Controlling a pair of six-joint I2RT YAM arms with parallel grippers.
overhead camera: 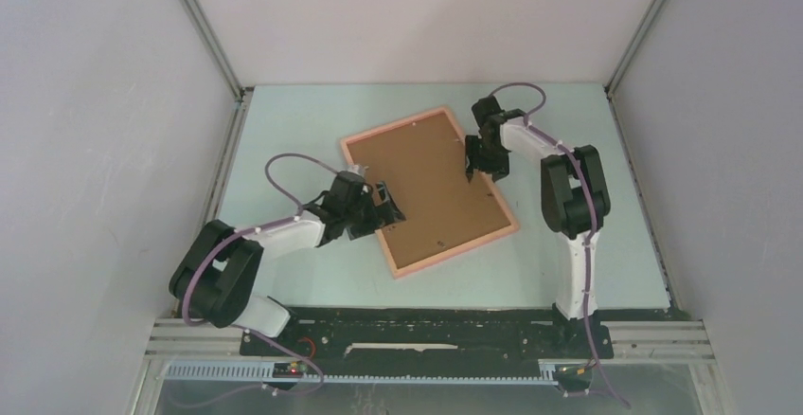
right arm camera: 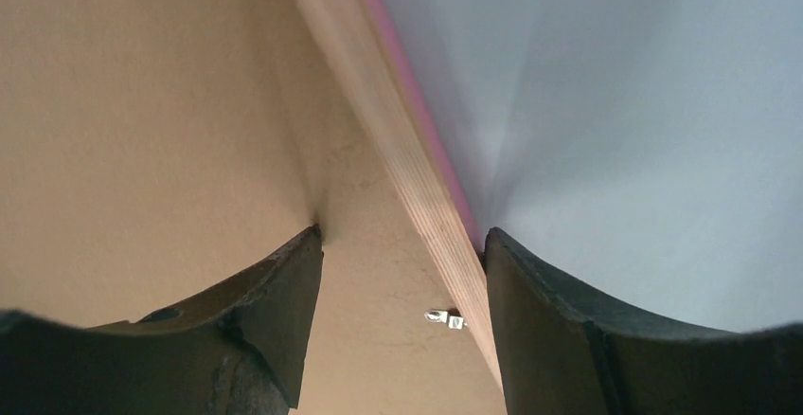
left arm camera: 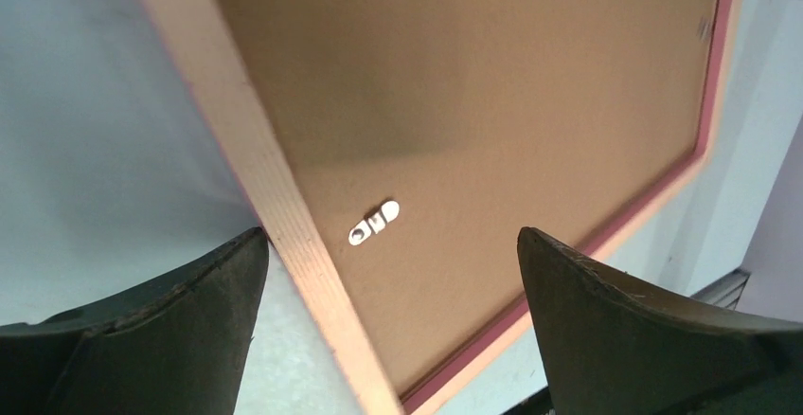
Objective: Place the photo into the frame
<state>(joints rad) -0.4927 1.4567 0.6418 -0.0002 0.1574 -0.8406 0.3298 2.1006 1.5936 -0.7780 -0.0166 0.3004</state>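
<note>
The frame (overhead camera: 458, 252), with a salmon-pink border, lies flat and askew mid-table, back up, with the brown backing board (overhead camera: 426, 183) in it. The photo is not in view. My left gripper (overhead camera: 388, 208) is open at the frame's left edge. In the left wrist view its jaws (left arm camera: 390, 235) straddle the border (left arm camera: 284, 216) and a small metal tab (left arm camera: 374, 223). My right gripper (overhead camera: 471, 173) is open at the frame's right edge. In the right wrist view (right arm camera: 402, 233) one finger is over the board (right arm camera: 142, 102), the other outside the border (right arm camera: 417, 169), with a tab (right arm camera: 445, 317) between.
The pale green table (overhead camera: 284, 121) is walled by grey panels at the left, back and right. A black rail (overhead camera: 426, 330) with the arm bases runs along the near edge.
</note>
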